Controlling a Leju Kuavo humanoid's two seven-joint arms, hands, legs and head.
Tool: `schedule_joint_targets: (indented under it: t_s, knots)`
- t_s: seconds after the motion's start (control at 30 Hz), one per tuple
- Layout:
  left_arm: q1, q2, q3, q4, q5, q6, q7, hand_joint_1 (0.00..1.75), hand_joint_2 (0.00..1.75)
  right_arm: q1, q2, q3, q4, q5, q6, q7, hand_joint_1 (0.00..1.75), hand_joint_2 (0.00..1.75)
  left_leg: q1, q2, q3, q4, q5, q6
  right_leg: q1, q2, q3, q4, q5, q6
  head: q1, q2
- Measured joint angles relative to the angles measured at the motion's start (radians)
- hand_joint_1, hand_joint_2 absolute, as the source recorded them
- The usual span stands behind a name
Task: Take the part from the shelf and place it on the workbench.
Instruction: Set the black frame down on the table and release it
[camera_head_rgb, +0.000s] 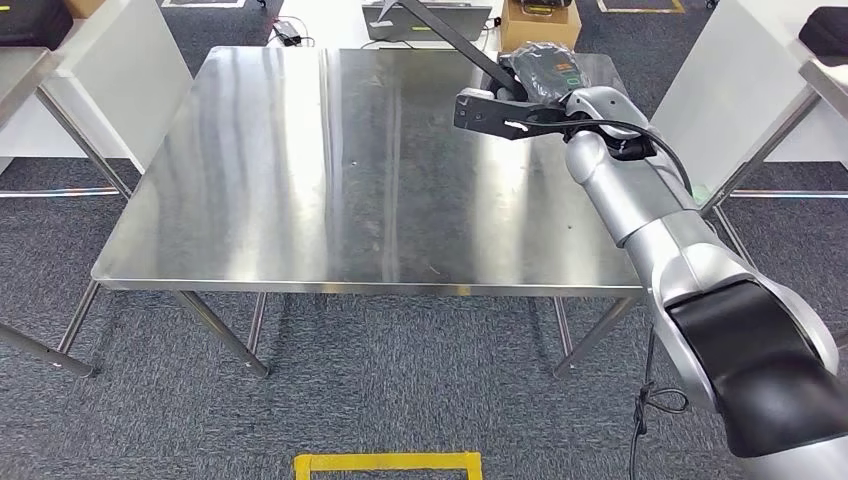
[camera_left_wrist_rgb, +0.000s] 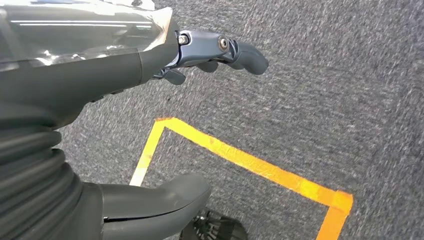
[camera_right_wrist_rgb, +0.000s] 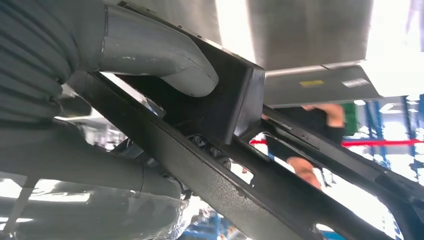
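In the upper right of the head view, the right hand (camera_head_rgb: 548, 75) is clamped on the black part (camera_head_rgb: 440, 35), a long bar that rises from the hand toward the top edge, over the far right side of the steel workbench (camera_head_rgb: 300, 180). The left hand (camera_left_wrist_rgb: 150, 75) hangs above grey carpet (camera_left_wrist_rgb: 325, 75) with yellow tape (camera_left_wrist_rgb: 250, 162), fingers apart and holding nothing.

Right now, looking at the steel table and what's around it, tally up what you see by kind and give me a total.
Steel table: 1
Black part held by the right robot hand: 1
Cardboard boxes: 2
Laptop: 1
Yellow tape square on the carpet: 1
Total: 6
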Motion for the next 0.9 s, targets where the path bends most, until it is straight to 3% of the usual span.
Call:
schedule_joint_targets:
  t_s: [0.07, 0.1, 0.13, 0.17, 0.23, 0.3, 0.37, 0.47, 0.53, 0.6, 0.63, 0.67, 0.73, 0.77, 0.83, 0.9]
  knots:
    - [-0.001, 0.0, 0.0, 0.0, -0.001, 0.0, 0.001, 0.0, 1.75, 0.004, -0.005, 0.0, 0.002, 0.002, -0.003, -0.004, 1.75, 1.75, -0.003, -0.002, 0.006, -0.001, -0.006, 0.011, 0.001, 0.001, -0.082, 0.14, -0.042, -0.006, 0.0, 0.0]
    - [0.0, 0.0, 0.0, 0.0, -0.001, 0.0, 0.002, 0.0, 1.75, 0.008, -0.007, 0.001, 0.005, 0.003, -0.004, -0.005, 1.75, 1.75, -0.004, -0.003, 0.01, 0.0, -0.01, 0.013, 0.002, 0.001, -0.12, 0.194, -0.052, -0.004, 0.0, 0.0]
    - [0.0, -0.001, 0.0, 0.0, -0.001, 0.0, 0.002, 0.0, 1.75, 0.013, -0.008, 0.001, 0.008, 0.003, -0.004, -0.006, 1.75, 1.75, -0.004, -0.005, 0.015, 0.0, -0.015, 0.013, 0.002, 0.002, -0.139, 0.211, -0.045, 0.001, 0.0, 0.0]
    - [0.0, -0.002, 0.0, 0.0, -0.001, 0.0, 0.002, 0.0, 1.75, 0.016, -0.008, 0.001, 0.01, 0.004, -0.004, -0.006, 1.75, 1.75, -0.005, -0.006, 0.021, 0.001, -0.02, 0.012, 0.002, 0.001, -0.137, 0.188, -0.022, 0.009, 0.0, 0.0]
    - [0.0, -0.002, 0.0, 0.0, -0.002, 0.0, 0.002, 0.0, 1.75, 0.017, -0.009, 0.001, 0.013, 0.003, -0.005, -0.007, 1.75, 1.75, -0.006, -0.009, 0.035, 0.005, -0.035, 0.007, 0.0, 0.0, -0.085, 0.049, 0.053, 0.024, 0.001, 0.0]
    - [-0.001, -0.002, 0.0, 0.0, -0.003, 0.0, 0.003, 0.0, 1.75, 0.013, -0.009, 0.002, 0.015, 0.004, -0.007, -0.009, 1.75, 1.75, -0.01, -0.01, 0.042, 0.012, -0.05, -0.003, 0.002, 0.0, -0.033, -0.061, 0.099, 0.02, 0.0, 0.0]
    - [-0.002, -0.002, 0.0, 0.0, -0.004, 0.0, 0.005, 0.0, 1.75, 0.012, -0.009, 0.002, 0.017, 0.005, -0.009, -0.01, 1.75, 1.75, -0.011, -0.01, 0.044, 0.014, -0.059, -0.012, 0.007, 0.0, -0.019, -0.08, 0.1, 0.003, -0.001, 0.0]
    - [-0.003, -0.002, 0.0, 0.0, -0.006, 0.0, 0.007, 0.0, 1.75, 0.012, -0.011, 0.003, 0.02, 0.008, -0.009, -0.011, 1.75, 1.75, -0.007, -0.007, 0.033, 0.041, -0.081, -0.03, -0.003, 0.001, -0.009, -0.085, 0.092, -0.021, -0.002, 0.0]
    - [-0.004, -0.002, 0.0, 0.0, -0.007, 0.0, 0.008, 0.0, 1.75, 0.011, -0.011, 0.005, 0.024, 0.01, -0.009, -0.013, 1.75, 1.75, -0.001, -0.004, -0.022, 0.146, -0.126, -0.045, -0.007, 0.0, 0.003, -0.087, 0.084, -0.035, -0.002, 0.0]
    - [-0.003, -0.001, 0.0, 0.0, -0.008, 0.0, 0.01, 0.0, 1.75, 0.013, -0.011, 0.009, 0.03, 0.01, -0.009, -0.014, 1.75, 1.75, 0.006, -0.002, -0.103, 0.275, -0.164, -0.055, -0.006, 0.001, 0.011, -0.086, 0.076, -0.041, -0.002, 0.0]
    - [-0.003, -0.001, 0.0, 0.0, -0.008, 0.0, 0.011, 0.0, 1.75, 0.015, -0.011, 0.012, 0.033, 0.01, -0.009, -0.014, 1.75, 1.75, 0.009, -0.002, -0.129, 0.302, -0.157, -0.057, -0.006, 0.001, 0.016, -0.086, 0.072, -0.041, -0.002, 0.0]
    - [-0.002, -0.001, 0.0, 0.001, -0.008, 0.0, 0.011, 0.0, 1.75, 0.018, -0.011, 0.014, 0.035, 0.011, -0.009, -0.014, 1.75, 1.75, 0.011, -0.001, -0.136, 0.29, -0.13, -0.058, -0.006, 0.002, 0.022, -0.086, 0.066, -0.039, -0.002, 0.0]
    - [-0.003, 0.0, 0.0, 0.001, -0.008, 0.0, 0.012, 0.0, 1.75, 0.02, -0.011, 0.016, 0.039, 0.011, -0.009, -0.014, 1.75, 1.75, 0.012, 0.001, -0.096, 0.165, -0.038, -0.052, -0.007, 0.004, 0.04, -0.086, 0.053, -0.033, -0.002, 0.0]
    - [-0.003, 0.0, 0.0, 0.001, -0.008, 0.0, 0.012, 0.0, 1.75, 0.019, -0.012, 0.017, 0.041, 0.011, -0.009, -0.014, 1.75, 1.75, 0.01, 0.002, -0.066, 0.1, -0.006, -0.048, -0.004, 0.004, 0.047, -0.087, 0.047, -0.029, -0.002, 0.0]
    - [-0.004, 0.001, 0.0, 0.001, -0.01, 0.0, 0.012, 0.0, 1.75, 0.015, -0.013, 0.018, 0.045, 0.012, -0.01, -0.014, 1.75, 1.75, 0.004, 0.003, -0.027, 0.026, 0.01, -0.037, 0.0, 0.004, 0.052, -0.087, 0.04, -0.021, -0.002, 0.0]
    - [-0.005, 0.0, -0.001, 0.001, -0.013, -0.001, 0.012, 0.0, 1.75, 0.015, -0.013, 0.021, 0.051, 0.017, -0.01, -0.015, 1.75, 1.75, 0.001, 0.002, -0.018, 0.016, 0.001, -0.03, 0.004, 0.004, 0.051, -0.089, 0.038, -0.015, -0.001, 0.0]
